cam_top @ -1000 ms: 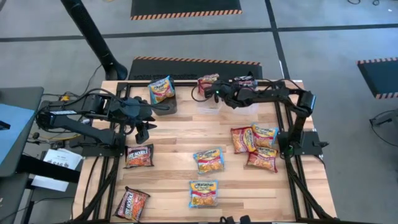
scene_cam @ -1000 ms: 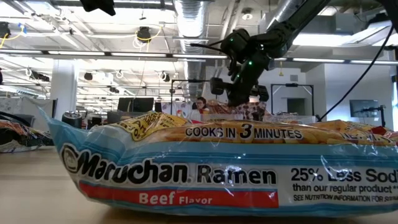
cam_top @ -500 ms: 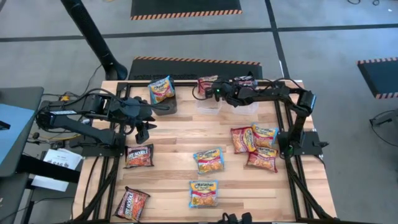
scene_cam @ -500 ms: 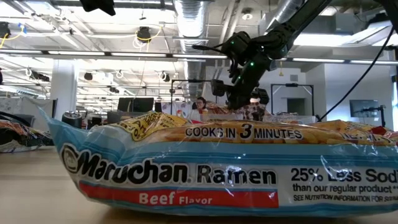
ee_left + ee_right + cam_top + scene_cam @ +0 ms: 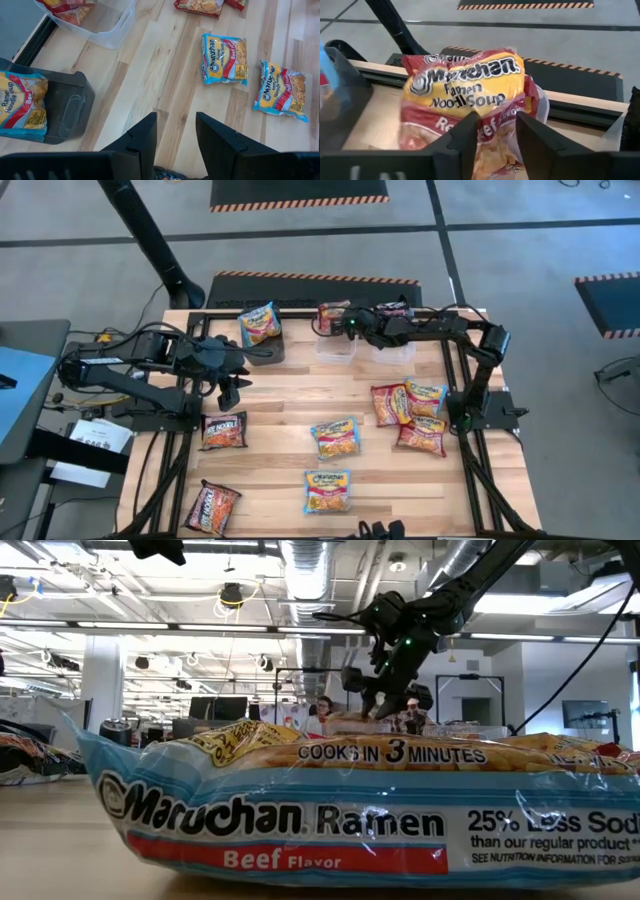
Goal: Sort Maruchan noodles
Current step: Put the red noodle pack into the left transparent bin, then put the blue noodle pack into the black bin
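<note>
The right claw (image 5: pixel 338 327) hangs over the clear bin (image 5: pixel 337 345) at the counter's (image 5: pixel 290 405) twelve o'clock edge; its fingers (image 5: pixel 465 135) stand parted, closed on nothing, with a red/orange Maruchan packet (image 5: pixel 470 100) lying loose just beyond the tips, propped in that bin; in the low view the same claw (image 5: pixel 385 705) shows apart at the tips above the bin; the left claw (image 5: pixel 228 393) waits over bare wood toward nine o'clock, its fingers (image 5: pixel 142 137) partly open and empty; just beside it, at eleven o'clock, a light blue/yellow packet (image 5: pixel 260 325) rests on top of the black bin (image 5: pixel 265 352); a second clear bin (image 5: pixel 396 348) sits at one o'clock with a dark packet (image 5: pixel 393 310) at its far rim; two red/orange packets (image 5: pixel 410 418) and a light blue/yellow one lie touching one another toward three o'clock; two light blue/yellow packets (image 5: pixel 335 438) lie near the middle and at six o'clock; two black/red packets (image 5: pixel 224 430) lie toward eight and seven o'clock; the six o'clock packet (image 5: pixel 350 820) fills the low view.
</note>
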Robot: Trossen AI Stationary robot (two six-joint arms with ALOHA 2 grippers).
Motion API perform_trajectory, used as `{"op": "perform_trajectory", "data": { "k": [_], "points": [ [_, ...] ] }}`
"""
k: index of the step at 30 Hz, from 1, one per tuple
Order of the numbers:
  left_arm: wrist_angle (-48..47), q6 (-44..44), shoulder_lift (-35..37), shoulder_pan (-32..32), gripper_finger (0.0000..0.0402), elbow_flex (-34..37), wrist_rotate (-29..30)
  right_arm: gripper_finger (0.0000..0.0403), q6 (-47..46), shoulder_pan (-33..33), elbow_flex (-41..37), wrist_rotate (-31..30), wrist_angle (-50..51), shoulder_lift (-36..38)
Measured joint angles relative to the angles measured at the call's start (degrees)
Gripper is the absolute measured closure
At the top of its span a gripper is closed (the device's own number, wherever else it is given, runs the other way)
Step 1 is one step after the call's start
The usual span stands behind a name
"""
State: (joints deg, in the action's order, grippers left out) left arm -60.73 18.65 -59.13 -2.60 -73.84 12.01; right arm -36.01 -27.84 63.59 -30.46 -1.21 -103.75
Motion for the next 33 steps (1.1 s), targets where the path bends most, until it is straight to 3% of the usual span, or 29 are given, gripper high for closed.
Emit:
{"op": "perform_trajectory", "data": {
  "k": [9,21,27,33],
  "points": [
    [0.0,0.0,0.0,0.0,0.0280,0.0,0.0,0.0199,-1.9,0.2,0.0,4.5,2.2,0.5],
    [-0.1,0.0,0.0,0.0,0.0280,0.0,0.0,0.0219,-1.0,0.2,0.0,10.0,3.2,1.8],
    [-0.4,0.0,0.0,0.0,0.0280,0.0,0.4,0.0227,4.8,0.2,0.0,10.9,6.3,7.6],
    [-0.4,0.0,0.0,0.0,0.0280,0.0,0.5,0.0225,12.5,0.5,0.0,16.9,8.9,14.7]
  ]
}}
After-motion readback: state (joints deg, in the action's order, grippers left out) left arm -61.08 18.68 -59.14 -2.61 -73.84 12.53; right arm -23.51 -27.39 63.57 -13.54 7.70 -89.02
